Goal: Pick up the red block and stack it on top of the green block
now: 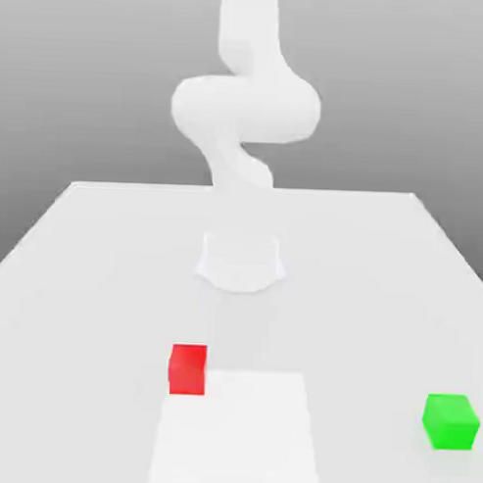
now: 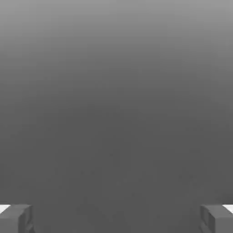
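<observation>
Green cube [image 1: 450,422] at exterior view's right; hand [image 2: 116,219] apart, empty. You grip red cube [image 1: 188,370] mid-sides; prob. light, stiff.

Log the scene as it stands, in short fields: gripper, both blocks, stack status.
gripper: open, fingers wide apart, nothing between them
red block: on the table, at a corner of the white square
green block: on the table, toward the exterior view's right
blocks: well apart
stack: not made
</observation>
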Controlling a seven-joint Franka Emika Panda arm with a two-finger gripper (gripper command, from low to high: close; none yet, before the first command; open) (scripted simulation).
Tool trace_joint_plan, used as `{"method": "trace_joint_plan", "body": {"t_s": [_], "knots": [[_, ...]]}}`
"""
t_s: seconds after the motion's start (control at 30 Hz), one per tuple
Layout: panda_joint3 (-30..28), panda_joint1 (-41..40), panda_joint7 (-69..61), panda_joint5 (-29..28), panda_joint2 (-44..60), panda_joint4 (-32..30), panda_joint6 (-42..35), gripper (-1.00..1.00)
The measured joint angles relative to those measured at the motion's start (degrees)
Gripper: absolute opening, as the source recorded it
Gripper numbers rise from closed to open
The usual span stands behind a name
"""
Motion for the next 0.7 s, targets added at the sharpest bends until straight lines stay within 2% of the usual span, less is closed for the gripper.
{"method": "trace_joint_plan", "body": {"t_s": [0.5,0.6,0.7], "knots": [[-6.11,-3.47,-6.71,-3.00,27.66,-26.89,21.18,0.00],[-7.47,-3.49,-9.92,-0.90,37.69,-30.78,28.70,0.00],[-5.99,-4.25,-13.04,3.02,45.42,-30.78,34.98,0.00]]}}
